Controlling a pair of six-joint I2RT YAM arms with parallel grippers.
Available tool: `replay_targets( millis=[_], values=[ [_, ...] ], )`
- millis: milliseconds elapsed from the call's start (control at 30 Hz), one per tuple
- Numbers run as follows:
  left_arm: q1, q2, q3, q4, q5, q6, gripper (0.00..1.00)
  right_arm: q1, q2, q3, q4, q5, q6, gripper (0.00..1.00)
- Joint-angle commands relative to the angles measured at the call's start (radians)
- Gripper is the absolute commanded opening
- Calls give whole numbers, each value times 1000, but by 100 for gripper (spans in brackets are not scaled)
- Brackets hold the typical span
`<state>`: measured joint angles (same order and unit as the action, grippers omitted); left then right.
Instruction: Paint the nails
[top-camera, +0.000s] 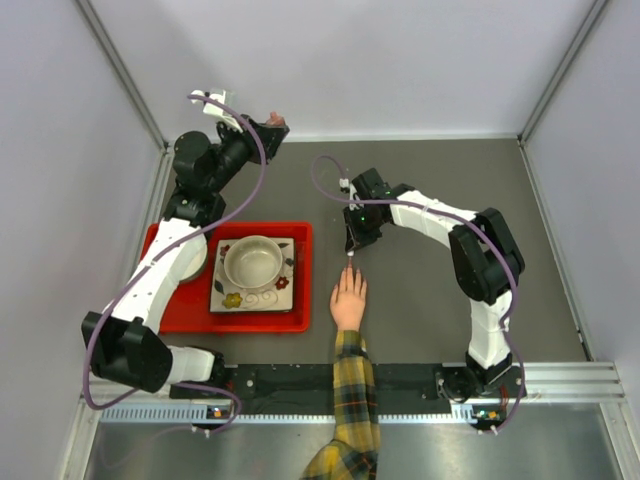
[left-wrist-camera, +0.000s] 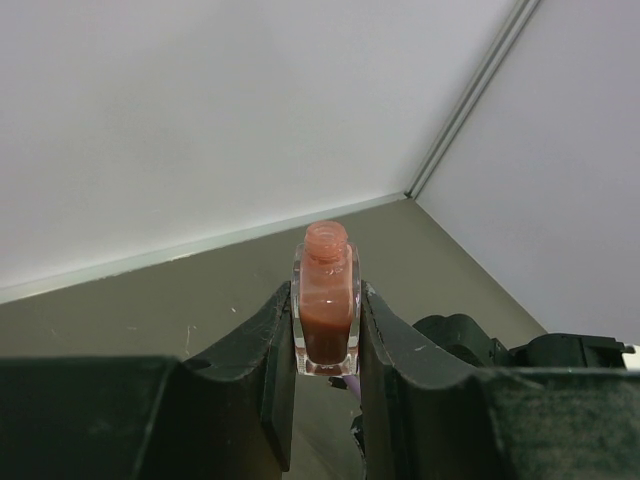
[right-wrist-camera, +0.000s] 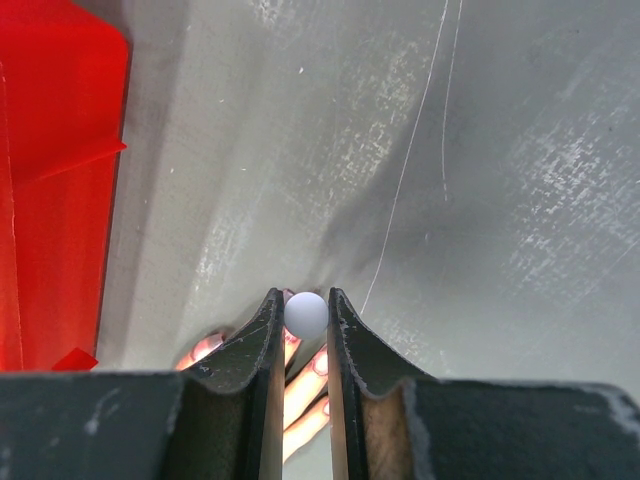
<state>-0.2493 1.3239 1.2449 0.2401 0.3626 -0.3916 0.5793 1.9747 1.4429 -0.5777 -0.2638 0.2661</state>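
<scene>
Right gripper (right-wrist-camera: 301, 303) pinches a white round cap (right-wrist-camera: 305, 315), probably the brush's, above the nails (right-wrist-camera: 321, 365): pinkish, partly hidden under its jaws, on the grey table (right-wrist-camera: 500, 150). Left gripper (left-wrist-camera: 326, 335) clamps an uncapped polish bottle (left-wrist-camera: 326, 285).

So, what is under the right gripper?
The hand's fingers, with pinkish nails. The white cap clamped in the right gripper hides whatever lies directly below it.

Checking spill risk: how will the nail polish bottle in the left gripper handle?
The nail polish bottle looks like rigid, smooth glass: probably slippery, breakable if dropped. Its neck is uncapped, so tilting likely spills.
</scene>
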Motion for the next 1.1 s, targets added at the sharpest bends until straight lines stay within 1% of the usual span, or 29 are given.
replay_targets(
  millis=[0, 1067],
  values=[
    [8, 0, 25, 71, 18, 0, 0, -9, 19, 59, 3, -3, 10, 0],
    [13, 17, 39, 70, 22, -7, 0, -21, 52, 88, -5, -11, 18, 0]
  ],
)
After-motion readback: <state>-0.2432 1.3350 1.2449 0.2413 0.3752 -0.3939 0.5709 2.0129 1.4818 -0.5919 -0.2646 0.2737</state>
